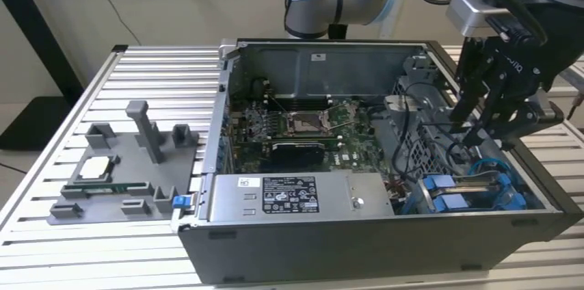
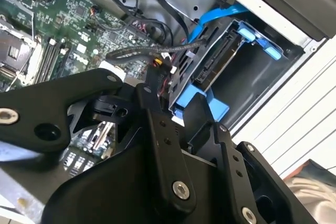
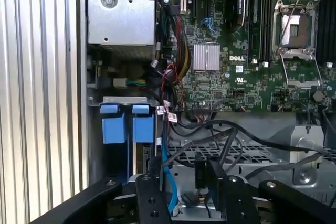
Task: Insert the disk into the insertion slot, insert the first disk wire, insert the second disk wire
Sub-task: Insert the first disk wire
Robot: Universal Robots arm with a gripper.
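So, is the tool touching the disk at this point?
Apart. In the exterior view the tool hangs above the disk in its blue carrier, with a plain gap between them.

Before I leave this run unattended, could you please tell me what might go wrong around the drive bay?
1. The claw sits low among loose black wires; if it moves, it may snag or tug one.
2. The blue cable runs close by the claw and could get pinched or pulled loose.
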